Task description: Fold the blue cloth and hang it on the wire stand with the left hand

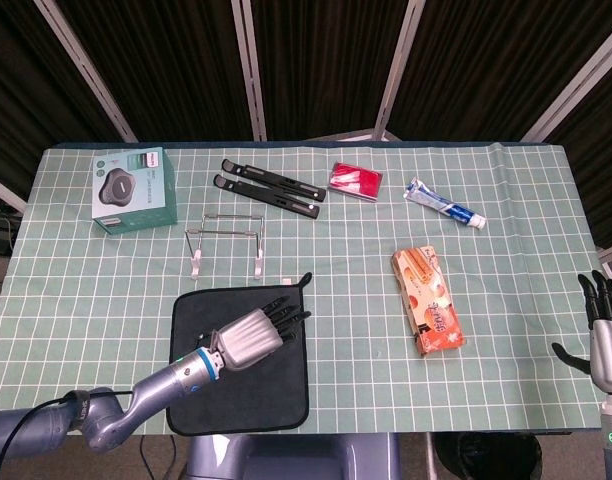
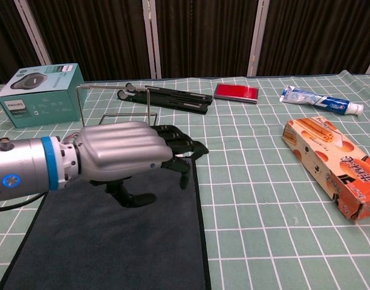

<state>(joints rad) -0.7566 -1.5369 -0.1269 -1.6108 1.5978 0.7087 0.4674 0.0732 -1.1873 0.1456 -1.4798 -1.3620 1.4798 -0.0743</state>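
Observation:
The blue cloth looks very dark and lies flat and unfolded at the table's front edge; in the chest view the cloth fills the lower left. My left hand hovers over its far right part, fingers apart and reaching toward the corner with the small loop, holding nothing. In the chest view this left hand hides much of the wire stand. The wire stand is upright and bare just behind the cloth. My right hand is open at the far right table edge.
A teal Philips box sits at the back left. Behind the stand lie two black folding bars, a red case and a toothpaste tube. An orange snack box lies right of the cloth.

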